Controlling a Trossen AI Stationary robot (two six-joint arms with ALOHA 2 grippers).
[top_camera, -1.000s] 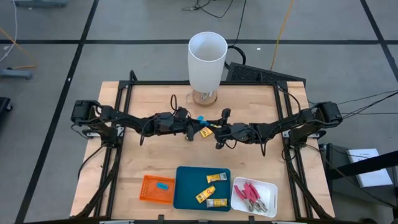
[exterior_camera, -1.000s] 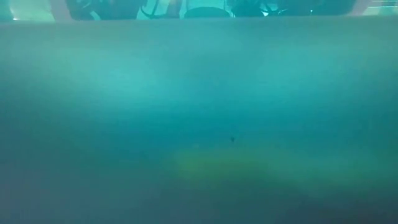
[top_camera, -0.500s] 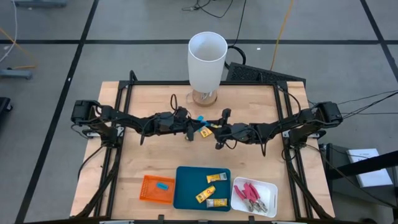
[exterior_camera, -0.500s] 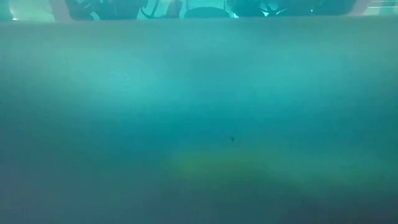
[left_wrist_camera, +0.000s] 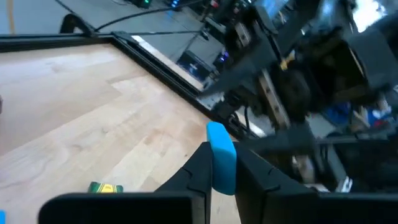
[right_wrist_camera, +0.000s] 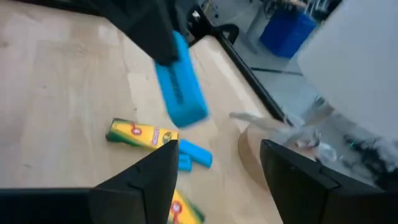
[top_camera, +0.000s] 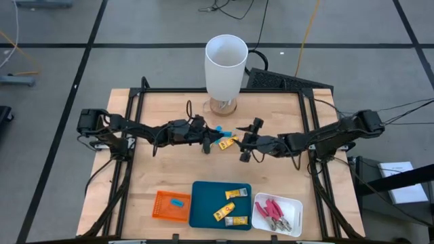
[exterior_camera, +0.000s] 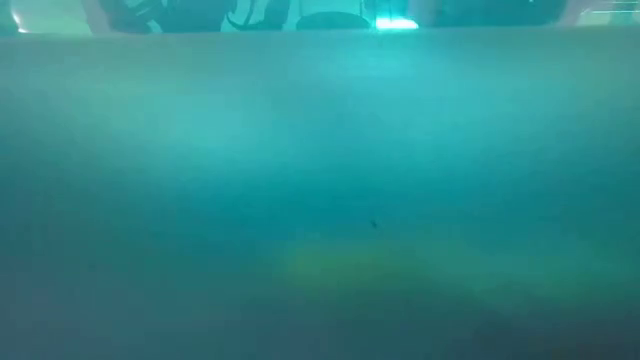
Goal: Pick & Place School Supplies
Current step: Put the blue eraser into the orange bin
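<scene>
Left gripper (top_camera: 215,137) sits over the table (top_camera: 163,169) mid-area, just in front of the white cylinder (top_camera: 225,64). Its fingers (left_wrist_camera: 198,167) are pinched on a light-blue block (left_wrist_camera: 221,155), which stands up between them and pokes out past the tips; in the high view the same block shows as a blue speck at the gripper's tip.

Right gripper (top_camera: 248,141) is close by, facing the left one w/ a small gap between. Fingers (right_wrist_camera: 140,180) are spread wide, holding nothing, touching nothing. Seen from the right wrist, the held block hangs above the wood, gripped from the side by the left arm's dark fingers.

On the table under/betw. the two grippers: a yellow piece (right_wrist_camera: 142,134) w/ dark marks lying flat, a second light-blue block (right_wrist_camera: 190,156) flat just beside it, and another yellow piece (right_wrist_camera: 185,211) partly hidden behind the left finger in the right wrist view. The left wrist cam also catches a yellow piece near its gripper body.

Front edge of the table: orange tray (top_camera: 171,206) w/ one light-blue block (top_camera: 178,202) in it; teal tray (top_camera: 205,210) w/ three yellow pieces (top_camera: 229,205); white tray (top_camera: 293,205) w/ the red-handled pliers (top_camera: 273,211). The three trays sit side by side, orange leftmost, white rightmost.

Low view is a teal blur, blocked; nothing readable there.
</scene>
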